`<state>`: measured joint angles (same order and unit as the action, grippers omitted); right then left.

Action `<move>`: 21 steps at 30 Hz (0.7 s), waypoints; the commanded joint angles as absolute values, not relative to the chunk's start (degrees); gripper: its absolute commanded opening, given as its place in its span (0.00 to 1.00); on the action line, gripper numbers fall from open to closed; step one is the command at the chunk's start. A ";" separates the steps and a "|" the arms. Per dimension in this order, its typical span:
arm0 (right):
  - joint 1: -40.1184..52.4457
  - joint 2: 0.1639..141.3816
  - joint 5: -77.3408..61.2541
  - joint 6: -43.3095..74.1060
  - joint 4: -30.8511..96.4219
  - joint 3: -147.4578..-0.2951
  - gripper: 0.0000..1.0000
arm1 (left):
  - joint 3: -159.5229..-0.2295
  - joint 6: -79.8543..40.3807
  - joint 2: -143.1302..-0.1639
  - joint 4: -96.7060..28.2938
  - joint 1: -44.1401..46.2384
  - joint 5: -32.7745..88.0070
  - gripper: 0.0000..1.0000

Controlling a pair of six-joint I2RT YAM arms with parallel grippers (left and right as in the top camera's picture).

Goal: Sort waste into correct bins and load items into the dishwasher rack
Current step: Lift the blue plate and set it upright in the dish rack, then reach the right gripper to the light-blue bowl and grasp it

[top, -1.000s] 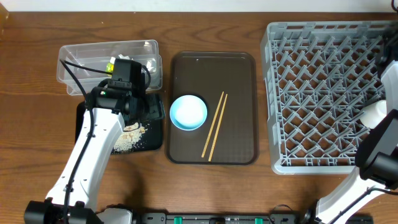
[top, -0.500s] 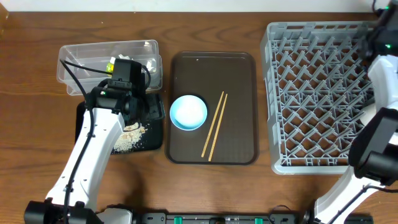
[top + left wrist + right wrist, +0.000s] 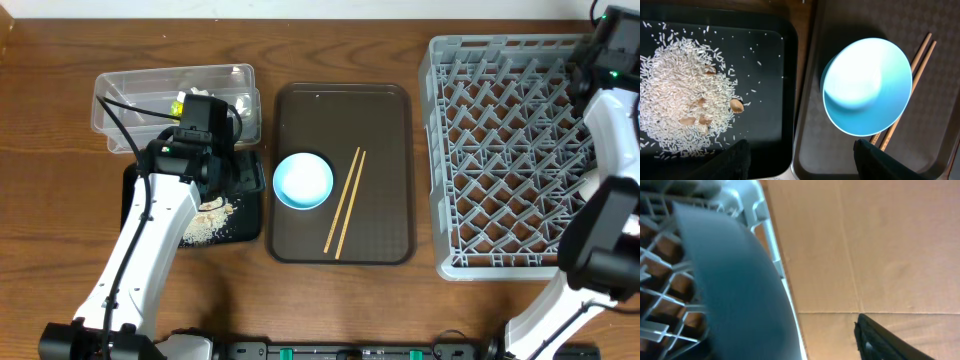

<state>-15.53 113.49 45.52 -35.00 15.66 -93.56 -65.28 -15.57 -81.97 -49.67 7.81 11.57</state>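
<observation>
overhead, the left gripper (image 3: 800, 152) hangs above the seam between the black tray (image 3: 771, 102) and the brown tray (image 3: 835, 150); its jaws stand wide with nothing between them; rice scraps (image 3: 680, 95) lie heaped on the black tray; the light blue bowl (image 3: 303, 181), pale blue inside, sits upright on the brown tray just beside the chopsticks (image 3: 345, 202); the clear tub (image 3: 130, 95) lies behind the black tray; the right gripper (image 3: 600, 35) is at the far right corner of the grey rack (image 3: 500, 150); its wrist view shows a blurred dark-blue dish (image 3: 735, 290) against the rack's edge; whether those jaws grip it i cannot tell
</observation>
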 commanded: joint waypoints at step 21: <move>-2.48 92.73 -11.64 -5.78 42.41 -93.69 0.80 | -64.29 -15.07 -81.97 -49.91 7.68 10.66 0.69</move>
